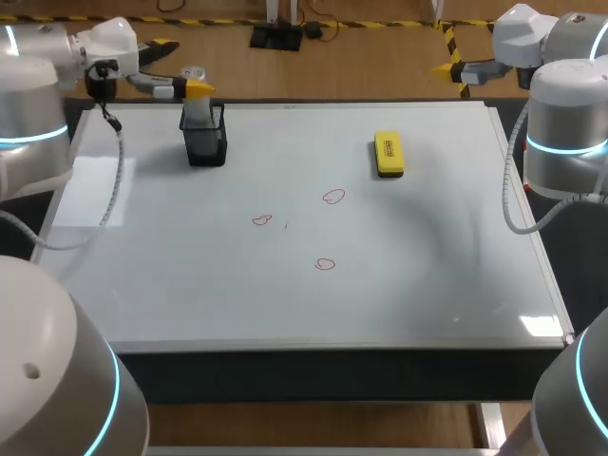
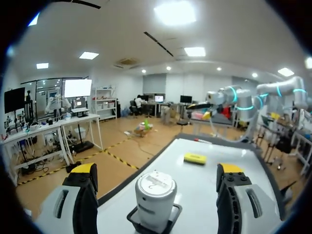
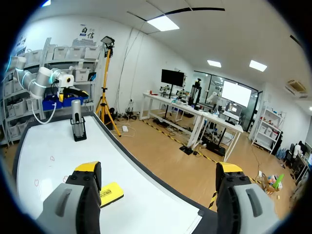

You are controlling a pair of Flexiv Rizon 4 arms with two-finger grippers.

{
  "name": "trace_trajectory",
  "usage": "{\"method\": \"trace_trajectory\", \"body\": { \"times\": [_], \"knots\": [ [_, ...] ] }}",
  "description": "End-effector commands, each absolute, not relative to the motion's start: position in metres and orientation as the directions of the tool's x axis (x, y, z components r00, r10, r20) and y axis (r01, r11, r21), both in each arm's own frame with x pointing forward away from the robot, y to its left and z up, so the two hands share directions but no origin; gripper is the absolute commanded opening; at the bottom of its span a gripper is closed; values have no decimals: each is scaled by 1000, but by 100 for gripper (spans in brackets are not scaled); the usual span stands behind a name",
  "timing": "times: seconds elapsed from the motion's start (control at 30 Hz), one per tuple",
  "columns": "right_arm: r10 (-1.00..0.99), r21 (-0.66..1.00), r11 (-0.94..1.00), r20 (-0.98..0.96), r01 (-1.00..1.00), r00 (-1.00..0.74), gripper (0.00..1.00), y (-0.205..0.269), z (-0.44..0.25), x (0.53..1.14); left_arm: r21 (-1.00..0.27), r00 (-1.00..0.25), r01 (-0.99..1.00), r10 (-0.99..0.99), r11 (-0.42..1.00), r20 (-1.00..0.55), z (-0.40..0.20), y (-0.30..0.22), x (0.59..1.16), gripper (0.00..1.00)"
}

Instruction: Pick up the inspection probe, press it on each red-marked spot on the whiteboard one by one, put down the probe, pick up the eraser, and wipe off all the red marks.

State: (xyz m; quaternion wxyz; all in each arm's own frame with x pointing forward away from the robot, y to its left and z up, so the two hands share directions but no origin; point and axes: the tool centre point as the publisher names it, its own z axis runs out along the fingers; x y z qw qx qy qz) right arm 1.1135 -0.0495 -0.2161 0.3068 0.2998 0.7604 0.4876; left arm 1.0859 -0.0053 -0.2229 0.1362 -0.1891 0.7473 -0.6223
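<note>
Left pincer [image 2: 156, 170], fingers spread wide, hangs at the far left of the surface, with the inspection probe [image 2: 155, 194] between its yellow tips and touched by neither. The probe stands upright in a black mesh holder [image 1: 206, 144] on the whiteboard [image 1: 427, 285]. For a clean grasp, the pincer probably needs to centre on the probe's body, close evenly and lift straight up, so the holder stays put. Three red marks [image 1: 262, 220] [image 1: 332, 197] [image 1: 325, 264] lie mid-board, with the yellow eraser [image 1: 389, 153] farther right. Right pincer [image 3: 158, 169], also spread, hangs off the far right corner.
</note>
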Motion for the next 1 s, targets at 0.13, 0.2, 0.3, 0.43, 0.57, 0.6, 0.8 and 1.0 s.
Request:
{"method": "trace_trajectory", "body": {
  "times": [0.13, 0.2, 0.3, 0.43, 0.57, 0.6, 0.8, 1.0],
  "knots": [
    [755, 925, 345, -174, 158, -633, 100, -50, -216, 1114, -991, -965, -68, -261, 113, 36, -239, -6, 1099, 100],
    [755, 925, 345, -174, 158, -633, 100, -50, -216, 1114, -992, -974, -61, -224, 111, 35, -242, -9, 1101, 100],
    [755, 925, 345, -174, 158, -633, 100, -50, -216, 1114, -994, -983, -55, -181, 99, 37, -249, -10, 1103, 100],
    [755, 925, 345, -174, 158, -633, 100, -50, -216, 1114, -996, -988, -54, -148, 67, 44, -258, -13, 1105, 100],
    [755, 925, 345, -174, 158, -633, 100, -50, -216, 1114, -998, -991, -52, -125, 21, 49, -266, -13, 1105, 100],
    [755, 925, 345, -174, 158, -633, 100, -50, -216, 1114, -998, -991, -57, -120, 4, 56, -268, -12, 1106, 100],
    [755, 925, 345, -174, 158, -633, 100, -50, -216, 1114, -998, -994, -60, -94, -17, 61, -276, -17, 1109, 100],
    [755, 925, 345, -174, 158, -633, 100, -50, -216, 1114, -998, -996, -58, -69, -27, 60, -279, -26, 1114, 100]
  ]
}}
